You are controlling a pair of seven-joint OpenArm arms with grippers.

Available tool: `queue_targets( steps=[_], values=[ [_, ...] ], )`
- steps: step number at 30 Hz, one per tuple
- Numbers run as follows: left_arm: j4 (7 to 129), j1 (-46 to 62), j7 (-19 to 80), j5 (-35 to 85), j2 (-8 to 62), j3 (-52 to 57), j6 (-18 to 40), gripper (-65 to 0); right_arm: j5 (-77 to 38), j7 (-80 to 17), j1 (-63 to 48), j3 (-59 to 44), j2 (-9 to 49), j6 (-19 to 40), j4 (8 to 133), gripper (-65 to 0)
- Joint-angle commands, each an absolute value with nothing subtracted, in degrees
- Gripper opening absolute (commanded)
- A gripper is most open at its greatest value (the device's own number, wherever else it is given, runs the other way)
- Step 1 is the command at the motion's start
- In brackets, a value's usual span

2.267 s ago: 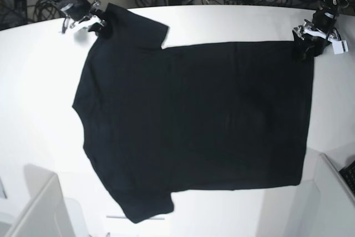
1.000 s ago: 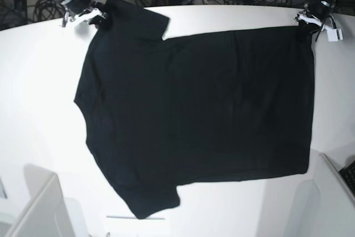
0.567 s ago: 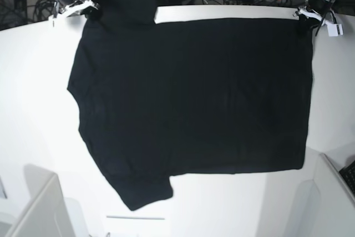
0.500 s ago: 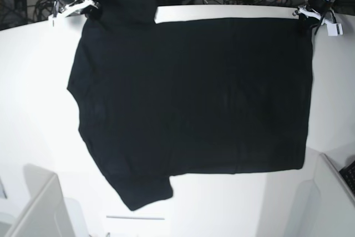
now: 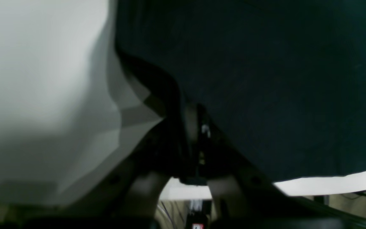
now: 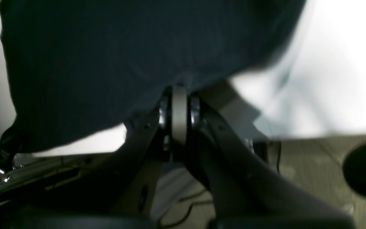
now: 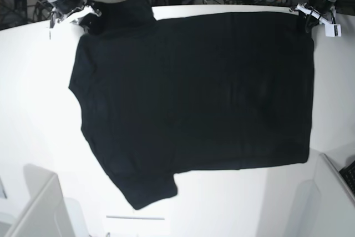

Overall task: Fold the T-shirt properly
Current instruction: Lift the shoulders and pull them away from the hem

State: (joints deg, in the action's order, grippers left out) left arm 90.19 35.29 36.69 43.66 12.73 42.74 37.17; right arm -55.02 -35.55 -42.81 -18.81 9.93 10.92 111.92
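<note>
Base view shows the T-shirt (image 7: 194, 98) dragged farther back and flatter, right gripper (image 7: 89, 15) and left gripper (image 7: 304, 18) apparently pinching its far corners.

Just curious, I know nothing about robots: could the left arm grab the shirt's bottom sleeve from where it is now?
Probably not right away. The left claw is shut on the T-shirt at its far corner, while that sleeve lies diagonally across the table. It would have to let go first.
</note>
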Motion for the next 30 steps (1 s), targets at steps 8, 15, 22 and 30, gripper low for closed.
queue_targets(
  steps=[8, 15, 22, 30],
  values=[
    [98.1, 34.8, 35.8, 44.7, 13.5, 43.2, 33.4, -65.0, -55.5, -36.1, -39.4, -19.3, 10.7, 10.9, 113.1, -65.0],
    [98.6, 30.4, 43.7, 44.5, 13.1, 46.9, 33.4, -65.0, -55.5, -45.6, -32.0, -22.5, 10.3, 10.9, 113.1, -65.0],
    [98.7, 26.1, 49.4, 44.3, 12.2, 51.9, 33.4, -65.0, -55.3, -52.0, -25.6, -24.5, 10.3, 10.9, 112.8, -65.0],
    [98.2, 24.2, 49.5, 44.2, 12.2, 51.6, 33.4, -65.0, -55.3, -55.2, -20.3, -24.2, 10.3, 7.8, 112.3, -65.0]
  ],
)
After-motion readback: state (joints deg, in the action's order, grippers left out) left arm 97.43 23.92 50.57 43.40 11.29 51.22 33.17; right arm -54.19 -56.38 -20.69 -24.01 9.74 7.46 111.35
